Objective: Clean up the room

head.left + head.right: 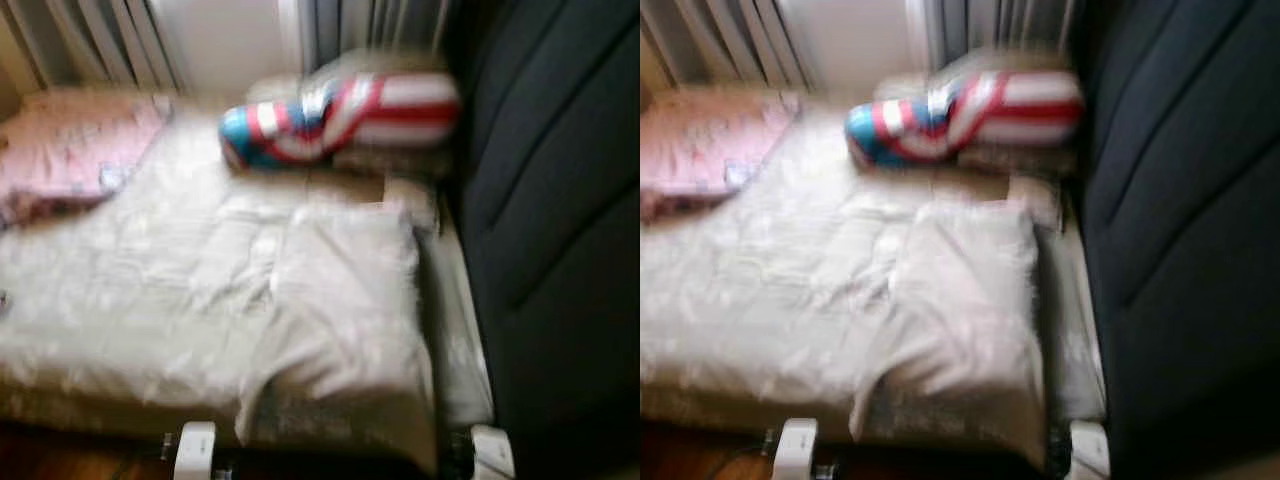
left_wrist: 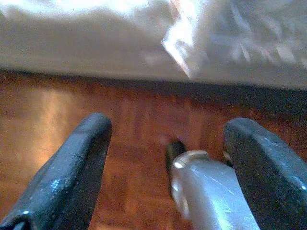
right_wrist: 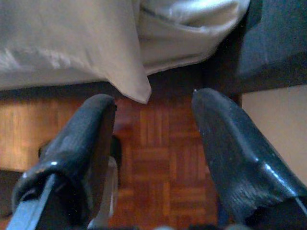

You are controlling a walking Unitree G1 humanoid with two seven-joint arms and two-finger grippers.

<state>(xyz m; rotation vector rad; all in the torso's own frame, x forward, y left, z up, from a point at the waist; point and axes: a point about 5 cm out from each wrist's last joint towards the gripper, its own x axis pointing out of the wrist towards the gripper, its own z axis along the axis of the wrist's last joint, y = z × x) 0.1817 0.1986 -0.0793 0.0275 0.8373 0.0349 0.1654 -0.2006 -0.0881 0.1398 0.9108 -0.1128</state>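
A low bed spread with a rumpled cream quilt is seen from the head cameras, blurred; a large off-white pillow is laid at the quilt's near corner, a red, white and blue striped bolster cushion at its far edge by the curtains, and a crumpled pink blanket at its far left corner. A dark upholstered panel is stood just beside the quilt on the right. In the left wrist view, the left gripper is held over the reddish wood parquet floor below the quilt's edge, fingers spread wide with nothing between them. In the right wrist view, the right gripper is likewise parted and empty, hung over parquet beneath the pillow's drooping corner. The tidying is judged barely begun: the bedding lies unstraightened and nothing is held. No bin, basket or other container can be made out.
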